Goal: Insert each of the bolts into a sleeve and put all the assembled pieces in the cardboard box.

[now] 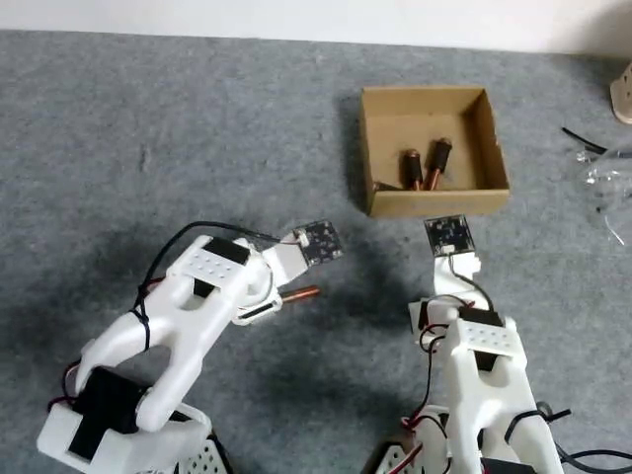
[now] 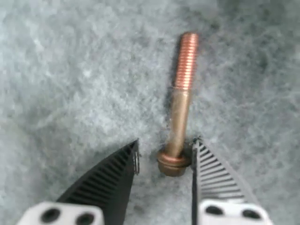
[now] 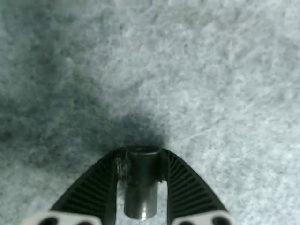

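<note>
While the left gripper (image 2: 166, 149) sits part open over the head of a copper bolt (image 2: 182, 93), one finger touches the head and the other stands apart; bolt seems to lie on the grey mat (image 1: 148, 118). Right gripper (image 3: 140, 152) clamps a dark sleeve (image 3: 140, 187). Cardboard box (image 1: 434, 203) beyond the arms holds assembled pieces (image 1: 437, 158)

Grey felt table (image 1: 148, 118) bearing a cardboard box (image 1: 434, 202), a copper bolt (image 1: 301, 293), and loose wires (image 1: 597, 163) at one edge.
</note>
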Available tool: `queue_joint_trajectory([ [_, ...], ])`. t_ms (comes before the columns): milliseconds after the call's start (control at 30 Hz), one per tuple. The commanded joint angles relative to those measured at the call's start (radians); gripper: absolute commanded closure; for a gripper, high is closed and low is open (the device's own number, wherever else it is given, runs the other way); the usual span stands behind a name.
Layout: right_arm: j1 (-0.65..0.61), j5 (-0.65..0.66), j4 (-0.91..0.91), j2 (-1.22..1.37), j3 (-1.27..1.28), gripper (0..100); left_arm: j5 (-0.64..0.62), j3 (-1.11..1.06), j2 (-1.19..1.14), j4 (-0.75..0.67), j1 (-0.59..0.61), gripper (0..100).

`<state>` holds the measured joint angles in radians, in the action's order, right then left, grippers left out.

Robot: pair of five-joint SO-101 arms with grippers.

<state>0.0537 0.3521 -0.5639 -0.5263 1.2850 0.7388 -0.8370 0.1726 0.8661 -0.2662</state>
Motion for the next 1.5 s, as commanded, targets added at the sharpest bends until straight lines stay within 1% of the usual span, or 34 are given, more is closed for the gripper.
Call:
queue_joint_trajectory([
  [0, 0.027, 0.012, 0.031, 0.012, -0.028, 99.4, 0.072, 0.059, -0.004, -0.011, 0.002, 82],
  [167, 0.027, 0.012, 0.031, 0.012, -0.028, 99.4, 0.103, 0.059, -0.018, -0.011, -0.013, 82],
  [267, 0.027, 0.012, 0.031, 0.012, -0.028, 99.4, 0.103, 0.067, -0.097, -0.011, -0.033, 82],
  [333, 0.027, 0.012, 0.031, 0.012, -0.028, 99.4, 0.103, 0.113, -0.151, -0.005, -0.031, 82],
  [467, 0.027, 0.012, 0.031, 0.012, -0.028, 99.4, 0.1, 0.189, -0.213, 0.064, -0.027, 82],
  [533, 0.027, 0.012, 0.031, 0.012, -0.028, 99.4, 0.1, 0.199, -0.225, 0.072, -0.027, 86],
  [633, 0.027, 0.012, 0.031, 0.012, -0.028, 99.4, 0.098, 0.199, -0.226, 0.074, -0.027, 99],
  [667, 0.027, 0.012, 0.031, 0.012, -0.028, 99.4, 0.097, 0.197, -0.226, 0.074, -0.027, 100],
  [700, 0.027, 0.012, 0.031, 0.012, -0.028, 99.4, 0.097, 0.197, -0.226, 0.074, -0.027, 98],
  [767, 0.027, 0.012, 0.031, 0.012, -0.028, 99.4, 0.097, 0.197, -0.226, 0.074, -0.027, 100],
  [867, 0.027, 0.014, 0.031, 0.012, -0.028, 99.4, 0.1, 0.2, -0.226, 0.08, -0.031, 99],
  [967, 0.027, 0.014, 0.031, 0.012, -0.028, 99.4, 0.1, 0.239, -0.225, 0.144, -0.025, 99],
  [1033, 0.027, 0.014, 0.035, 0.012, -0.028, 99.4, 0.094, 0.298, -0.225, 0.227, -0.001, 99],
  [1100, 0.027, 0.012, 0.059, 0.012, -0.027, 99.4, 0.028, 0.372, -0.225, 0.301, 0.035, 99],
  [1200, 0.027, 0.011, 0.064, 0.012, -0.025, 99.4, -0.143, 0.483, -0.225, 0.345, 0.127, 99],
  [1333, 0.027, 0.011, 0.064, 0.012, -0.025, 99.4, -0.466, 0.561, -0.225, 0.353, 0.243, 99],
  [1467, 0.027, 0.011, 0.064, 0.012, -0.025, 99.4, -0.732, 0.556, -0.234, 0.35, 0.288, 99],
])
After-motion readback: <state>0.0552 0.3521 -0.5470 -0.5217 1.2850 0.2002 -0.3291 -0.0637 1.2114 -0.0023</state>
